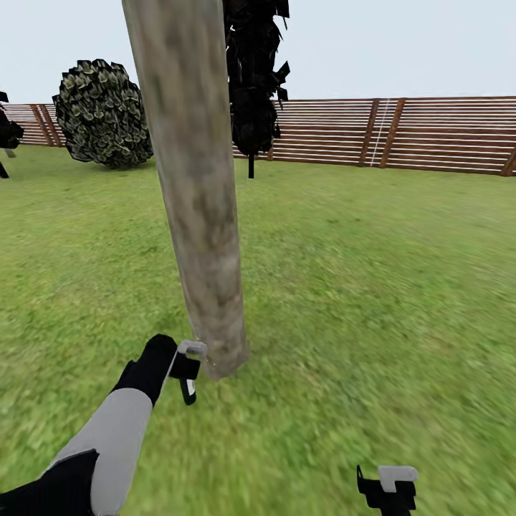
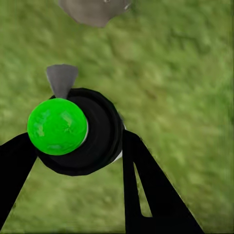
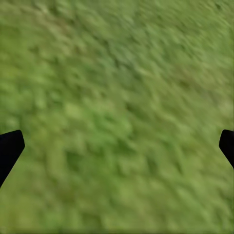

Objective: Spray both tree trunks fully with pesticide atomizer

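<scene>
Left gripper was clamped on the pesticide atomizer; in the left wrist view both black fingers pressed the sides of its round black body, bright green cap toward the camera and grey nozzle aimed at the grey base of the tree trunk. In the head view that gripper sat at about 7 o'clock of frame centre, just beside the foot of the tree trunk, nearly touching; contact couldn't be confirmed. Trunk was thick, mottled beige-grey, tilted slightly, and ran out the top of the frame at 11 o'clock.

Right gripper hung low at 5 o'clock, well apart from the trunk, fingers spread wide and holding nothing; only grass lay between the fingertips in the right wrist view.

Background: slatted wooden fence at 1–2 o'clock, round bush at 10 o'clock, black-foliaged tree at 12 o'clock behind the trunk. Couldn't make out any spray specks.
</scene>
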Available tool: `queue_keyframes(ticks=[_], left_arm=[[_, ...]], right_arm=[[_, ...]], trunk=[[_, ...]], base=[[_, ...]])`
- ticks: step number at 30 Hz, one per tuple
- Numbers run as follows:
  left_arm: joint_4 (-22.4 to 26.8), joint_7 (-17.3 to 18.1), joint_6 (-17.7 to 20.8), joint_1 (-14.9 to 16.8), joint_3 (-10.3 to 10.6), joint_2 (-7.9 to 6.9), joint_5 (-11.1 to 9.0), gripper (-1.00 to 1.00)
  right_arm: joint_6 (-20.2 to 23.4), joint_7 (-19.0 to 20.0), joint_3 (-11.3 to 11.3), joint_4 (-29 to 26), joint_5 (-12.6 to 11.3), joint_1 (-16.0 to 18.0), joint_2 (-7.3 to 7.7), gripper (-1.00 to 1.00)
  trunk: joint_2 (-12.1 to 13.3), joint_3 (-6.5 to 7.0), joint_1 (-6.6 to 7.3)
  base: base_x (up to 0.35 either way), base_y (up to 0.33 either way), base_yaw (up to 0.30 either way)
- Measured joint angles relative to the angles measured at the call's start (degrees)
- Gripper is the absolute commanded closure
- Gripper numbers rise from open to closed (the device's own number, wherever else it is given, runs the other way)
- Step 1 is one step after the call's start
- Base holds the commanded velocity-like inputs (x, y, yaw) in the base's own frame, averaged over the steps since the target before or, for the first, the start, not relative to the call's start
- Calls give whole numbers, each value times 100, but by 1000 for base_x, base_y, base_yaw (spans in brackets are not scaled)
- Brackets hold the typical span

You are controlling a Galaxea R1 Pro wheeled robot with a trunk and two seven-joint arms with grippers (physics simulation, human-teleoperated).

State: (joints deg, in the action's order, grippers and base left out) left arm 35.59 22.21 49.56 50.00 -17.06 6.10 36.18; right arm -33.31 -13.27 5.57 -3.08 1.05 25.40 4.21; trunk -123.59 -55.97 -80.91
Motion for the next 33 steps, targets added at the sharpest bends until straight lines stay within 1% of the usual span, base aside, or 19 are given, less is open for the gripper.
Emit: queue_keyframes(ticks=[3,4,5,6,7,8,9,10,12,14,16,19,23,24,25,26,28,30,33], left_arm=[[7,5,48,22,72,-119,58,100],[8,12,52,25,78,-265,69,100],[4,67,57,25,79,-494,57,100],[3,145,53,20,85,-598,71,100],[1,305,62,6,92,-673,29,100],[2,408,63,-4,97,-693,19,100],[5,508,64,-14,104,-683,9,100],[8,579,66,3,174,-627,-23,100],[18,604,58,38,311,-502,-14,100],[24,608,61,85,377,-375,-9,100],[26,606,49,146,407,-314,29,100],[43,611,51,201,413,-343,45,100],[630,616,78,242,387,-433,65,100],[680,615,107,245,385,-472,79,100],[738,616,182,254,380,-551,101,100],[760,620,227,259,381,-589,70,100],[772,623,262,263,400,-600,30,100],[770,624,291,264,410,-557,-4,100],[758,630,349,265,418,-570,19,100]], right_arm=[[0,0,-1,0,-5,0,1,-100],[0,0,-2,0,-5,0,1,-100],[0,0,-3,0,-6,0,1,-100],[0,0,-2,-3,-6,0,1,-100],[0,0,-2,-6,-7,0,1,-100],[0,0,-2,-7,-7,0,1,-100],[0,0,-2,-8,-7,0,1,-100],[0,0,-3,-8,-8,0,1,-100],[0,0,-4,-9,-8,0,1,-100],[0,0,-4,-9,-9,0,1,-100],[0,0,-3,-9,-8,0,1,-100],[0,0,-3,-9,-8,0,8,-100],[0,0,-3,-8,-7,0,9,-100],[0,0,-3,-8,-7,0,9,-100],[0,0,-3,-7,-7,0,9,-100],[0,0,-3,-4,-7,0,6,-100],[0,0,-2,-4,-6,0,3,-100],[0,0,-1,-1,-6,0,1,-100],[0,0,-2,0,-4,0,4,-100]], trunk=[[0,0,0],[0,0,0],[0,0,0],[0,0,0],[0,0,0],[0,0,0],[0,0,0],[0,0,0],[0,0,0],[0,0,0],[0,0,0],[0,0,0],[0,0,0],[0,0,0],[0,0,0],[0,0,0],[0,0,0],[0,0,0],[0,0,0]], base=[[0,0,0],[0,0,-36],[0,0,-110],[0,0,-201],[0,0,-237],[0,0,-183],[0,0,-60],[0,0,-31],[-19,0,-13],[-226,0,-4],[-308,0,-1],[-137,0,0],[-13,0,0],[-2,0,0],[-1,0,0],[0,0,0],[0,0,0],[0,0,0],[0,0,0]])
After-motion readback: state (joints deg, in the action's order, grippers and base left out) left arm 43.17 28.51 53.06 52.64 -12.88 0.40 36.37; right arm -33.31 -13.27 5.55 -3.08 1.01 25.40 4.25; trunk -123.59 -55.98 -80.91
